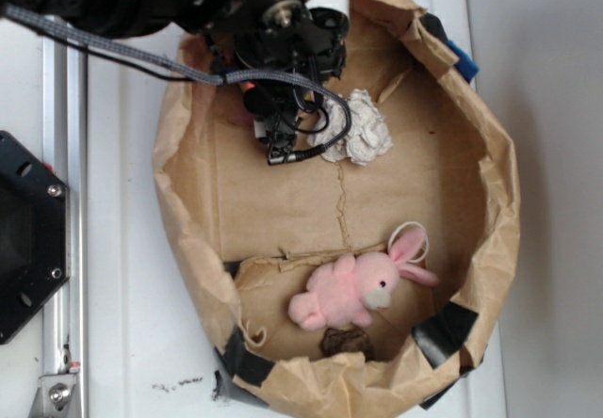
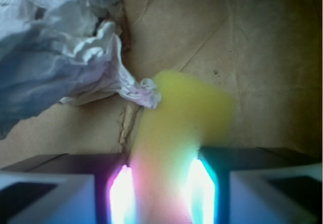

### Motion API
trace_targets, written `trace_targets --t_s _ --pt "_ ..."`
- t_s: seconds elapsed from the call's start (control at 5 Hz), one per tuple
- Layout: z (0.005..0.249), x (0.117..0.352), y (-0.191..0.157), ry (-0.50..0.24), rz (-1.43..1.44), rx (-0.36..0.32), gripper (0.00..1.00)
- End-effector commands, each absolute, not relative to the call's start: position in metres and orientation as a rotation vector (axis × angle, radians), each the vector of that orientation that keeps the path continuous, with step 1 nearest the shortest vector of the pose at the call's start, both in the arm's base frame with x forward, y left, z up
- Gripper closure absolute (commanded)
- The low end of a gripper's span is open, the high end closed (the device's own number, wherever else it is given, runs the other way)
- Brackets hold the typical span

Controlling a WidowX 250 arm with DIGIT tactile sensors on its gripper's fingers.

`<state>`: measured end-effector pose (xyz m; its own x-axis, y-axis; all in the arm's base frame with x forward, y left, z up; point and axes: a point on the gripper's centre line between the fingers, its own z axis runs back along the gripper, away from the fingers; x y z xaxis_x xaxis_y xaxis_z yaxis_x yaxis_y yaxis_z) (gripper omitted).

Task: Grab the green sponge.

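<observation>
The green sponge [image 2: 189, 108] looks bright yellow and blurred in the wrist view. It sticks out forward from between the two glowing fingers, and my gripper [image 2: 161, 183] is shut on it, just above the brown paper floor. In the exterior view my gripper [image 1: 281, 147] hangs over the far left of the paper-lined basin, next to the crumpled white paper wad [image 1: 363, 131]. The arm hides the sponge there.
The white paper wad [image 2: 55, 47] lies close on the left of the sponge, one corner touching it. A pink plush bunny [image 1: 353, 291] lies at the near side. The raised brown paper wall [image 1: 179, 183] rings the basin. A metal rail [image 1: 64, 201] runs along the left.
</observation>
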<state>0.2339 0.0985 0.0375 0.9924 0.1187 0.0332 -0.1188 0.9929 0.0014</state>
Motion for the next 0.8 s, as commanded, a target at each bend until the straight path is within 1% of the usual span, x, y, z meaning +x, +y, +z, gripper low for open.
trace_targets --t_s 0.0,0.2,0.4,0.6 --pt "0.055 0.239 0.098 -0.09 0.111 0.017 1.0" --pt "0.061 0.239 0.093 -0.095 0.112 0.024 1.0" --pt "0.082 0.239 0.077 -0.123 0.091 0.003 1.0" --pt "0.107 0.239 0.054 -0.139 0.047 -0.047 1.0"
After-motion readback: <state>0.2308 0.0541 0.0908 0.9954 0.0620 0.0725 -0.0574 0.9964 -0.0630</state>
